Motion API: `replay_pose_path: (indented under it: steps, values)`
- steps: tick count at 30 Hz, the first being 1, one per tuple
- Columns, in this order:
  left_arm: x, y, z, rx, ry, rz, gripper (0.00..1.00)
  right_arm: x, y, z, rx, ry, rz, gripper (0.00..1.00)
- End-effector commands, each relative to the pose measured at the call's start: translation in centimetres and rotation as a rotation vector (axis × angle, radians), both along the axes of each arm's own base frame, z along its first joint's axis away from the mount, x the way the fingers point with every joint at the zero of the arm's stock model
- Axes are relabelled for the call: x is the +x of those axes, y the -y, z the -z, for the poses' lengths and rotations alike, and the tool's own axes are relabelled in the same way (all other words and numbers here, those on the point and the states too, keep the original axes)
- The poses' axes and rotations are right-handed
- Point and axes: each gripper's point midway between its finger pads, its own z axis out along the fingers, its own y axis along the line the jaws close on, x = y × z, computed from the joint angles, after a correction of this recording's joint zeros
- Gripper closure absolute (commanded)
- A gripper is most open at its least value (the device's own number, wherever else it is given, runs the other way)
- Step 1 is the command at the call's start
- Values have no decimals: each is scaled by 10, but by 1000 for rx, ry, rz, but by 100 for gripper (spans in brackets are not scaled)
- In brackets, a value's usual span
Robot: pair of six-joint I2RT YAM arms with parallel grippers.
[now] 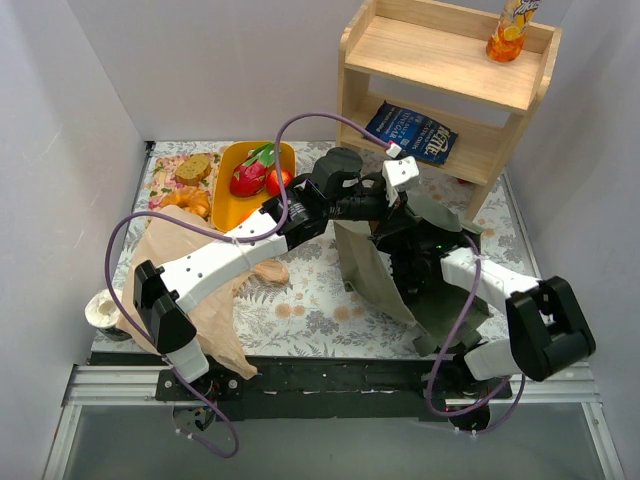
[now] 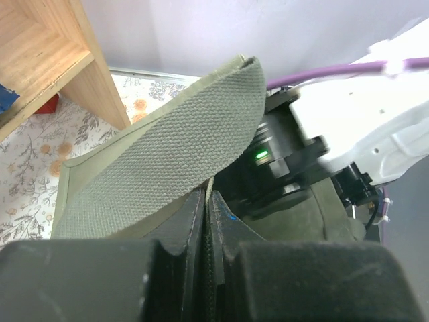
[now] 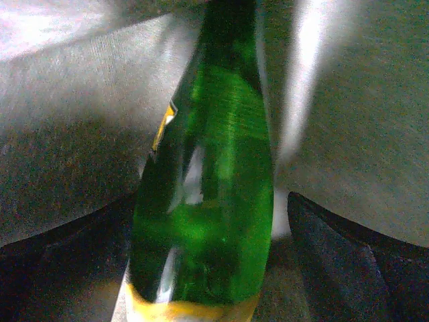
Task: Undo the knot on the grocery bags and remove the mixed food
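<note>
An olive tote bag (image 1: 370,270) lies open at mid-table. My left gripper (image 1: 380,208) (image 2: 208,201) is shut on the tote's fabric edge beside its flat strap (image 2: 167,161), lifting it. My right gripper (image 3: 208,228) is down inside the tote, open around a green bottle (image 3: 214,174), with a gap showing at the right finger (image 3: 335,248). A crumpled tan plastic bag (image 1: 175,265) lies at the left; I cannot make out a knot on it. Bread slice (image 1: 193,167), donut (image 1: 188,200) and red produce (image 1: 250,178) in a yellow tray (image 1: 228,210) rest at the back left.
A wooden shelf (image 1: 450,85) stands at the back right, with a blue snack packet (image 1: 410,130) on its lower board and an orange bottle (image 1: 508,30) on top. A white paper roll sits at the near left edge. White walls close in both sides.
</note>
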Motion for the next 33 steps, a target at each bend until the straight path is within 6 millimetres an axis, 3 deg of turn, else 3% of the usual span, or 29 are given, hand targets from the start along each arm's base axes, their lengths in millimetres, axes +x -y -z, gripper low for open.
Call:
replay_pose_path:
  steps: [1, 5, 8, 10, 11, 14, 18, 21, 26, 31, 33]
  values:
    - [-2, -6, -30, -56, 55, 6, 100, -8, -3, 22, -49, -84, -104, 2]
    - [4, -2, -30, -55, 56, -9, 100, -5, 0, 42, -105, -156, -96, 2]
    - [11, -1, -29, -54, 57, -21, 100, -3, -6, 45, -87, -163, -101, 2]
    - [17, -1, -28, -54, 59, -30, 100, -3, -10, 45, -69, -169, -95, 12]
    - [18, -1, -29, -55, 59, -29, 100, -4, -14, 45, -49, -187, -82, 21]
    - [23, -3, -29, -54, 61, -38, 100, -3, -18, 33, -21, -193, -45, 98]
    - [33, -9, -28, -56, 36, -51, 100, -4, -21, 11, 13, -189, -6, 99]
    - [45, -18, -29, -68, -12, -80, 100, -2, -28, -29, 82, -181, 51, 99]
    - [67, -33, -27, -72, -86, -127, 100, -19, -33, -107, 231, -71, 49, 99]
    - [78, -42, -12, -50, -136, -156, 100, -38, -27, -162, 307, -10, 66, 99]
    - [80, -44, -8, -50, -164, -151, 100, -52, -28, -193, 364, 19, 30, 99]
